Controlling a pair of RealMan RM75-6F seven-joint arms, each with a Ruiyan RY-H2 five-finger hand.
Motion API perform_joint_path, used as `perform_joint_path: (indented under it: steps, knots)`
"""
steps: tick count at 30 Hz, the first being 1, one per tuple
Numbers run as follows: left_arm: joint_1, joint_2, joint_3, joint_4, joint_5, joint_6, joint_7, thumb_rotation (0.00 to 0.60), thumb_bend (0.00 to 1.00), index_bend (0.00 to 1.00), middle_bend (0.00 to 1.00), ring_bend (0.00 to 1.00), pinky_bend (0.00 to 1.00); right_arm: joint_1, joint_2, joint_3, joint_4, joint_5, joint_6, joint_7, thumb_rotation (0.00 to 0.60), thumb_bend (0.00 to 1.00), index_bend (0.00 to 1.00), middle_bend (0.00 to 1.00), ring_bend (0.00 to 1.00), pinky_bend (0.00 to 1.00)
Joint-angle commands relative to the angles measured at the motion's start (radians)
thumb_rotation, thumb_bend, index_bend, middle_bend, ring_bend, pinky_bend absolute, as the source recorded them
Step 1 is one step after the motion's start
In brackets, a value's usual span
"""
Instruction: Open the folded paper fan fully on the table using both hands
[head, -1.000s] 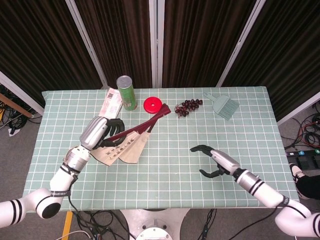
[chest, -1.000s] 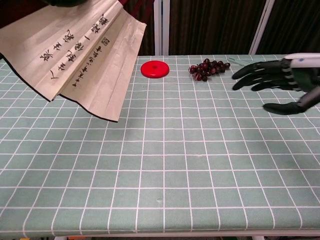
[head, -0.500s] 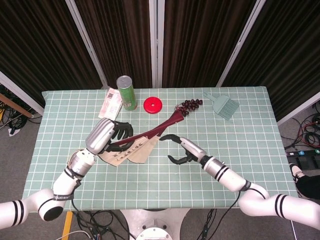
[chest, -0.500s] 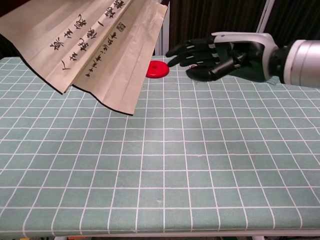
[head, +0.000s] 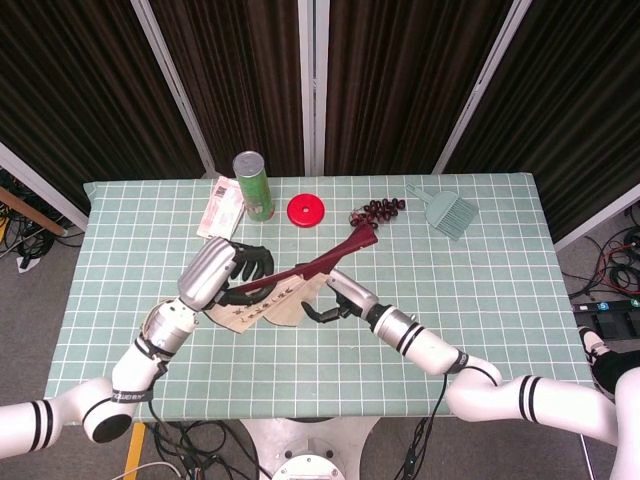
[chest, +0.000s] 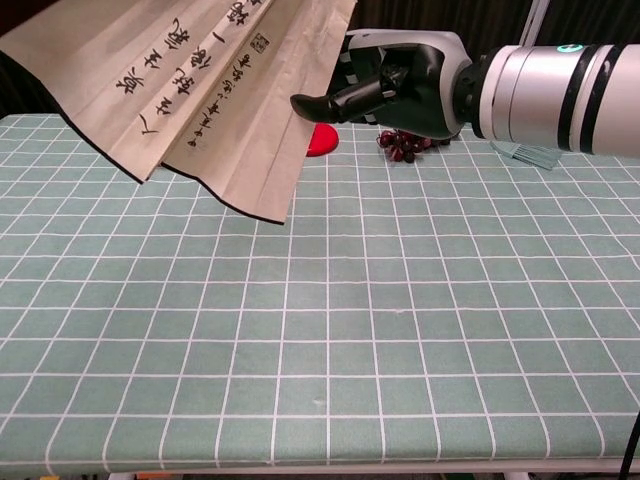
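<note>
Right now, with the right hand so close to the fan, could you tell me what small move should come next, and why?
Probably close the right hand on the fan's near edge: the left hand holds it only partly spread, and the right hand's grip is not evident.

The head camera looks steeply down from above the robot's side of the table (head: 480, 300), well back, taking in the whole top, both arms and the dark curtains (head: 400, 80) behind. The chest camera sits low at the near edge, facing straight across the cloth toward those curtains, much nearer. Both catch the fan (chest: 200, 90), the right hand (chest: 400, 85) and the red disc (head: 305, 209).
</note>
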Motion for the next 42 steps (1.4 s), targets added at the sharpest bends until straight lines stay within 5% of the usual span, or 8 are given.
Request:
perform_joint_path:
  steps: [1,6,10,23,42]
  knots:
    - [0.003,-0.003,0.001,0.007,0.006,0.007,-0.016,0.6,0.38,0.62,0.74,0.74,0.8,0.001,-0.011,0.012,0.004,0.009,0.012,0.005,0.6,0.48,0.36,0.22,0.04,0.0]
    - [0.014,0.001,0.007,0.014,0.02,0.02,-0.055,0.6,0.38,0.62,0.74,0.74,0.79,-0.006,-0.039,0.033,0.019,0.065,0.057,-0.043,0.6,0.6,0.64,0.34,0.15,0.0]
    - [0.021,0.006,0.014,0.034,0.031,0.028,-0.066,0.6,0.38,0.62,0.73,0.74,0.79,-0.008,-0.043,0.037,0.03,0.103,0.085,-0.129,0.6,0.62,0.75,0.4,0.2,0.01]
    - [0.074,0.003,0.102,0.2,0.097,0.069,0.102,0.6,0.39,0.62,0.73,0.74,0.78,-0.082,0.008,-0.012,0.057,0.058,0.329,-0.548,0.6,0.64,0.74,0.4,0.21,0.02]
    - [0.1,-0.124,0.149,0.377,0.216,0.17,0.514,0.6,0.39,0.62,0.73,0.74,0.78,-0.19,-0.015,-0.087,0.206,-0.158,0.606,-0.731,0.6,0.64,0.69,0.37,0.21,0.01]
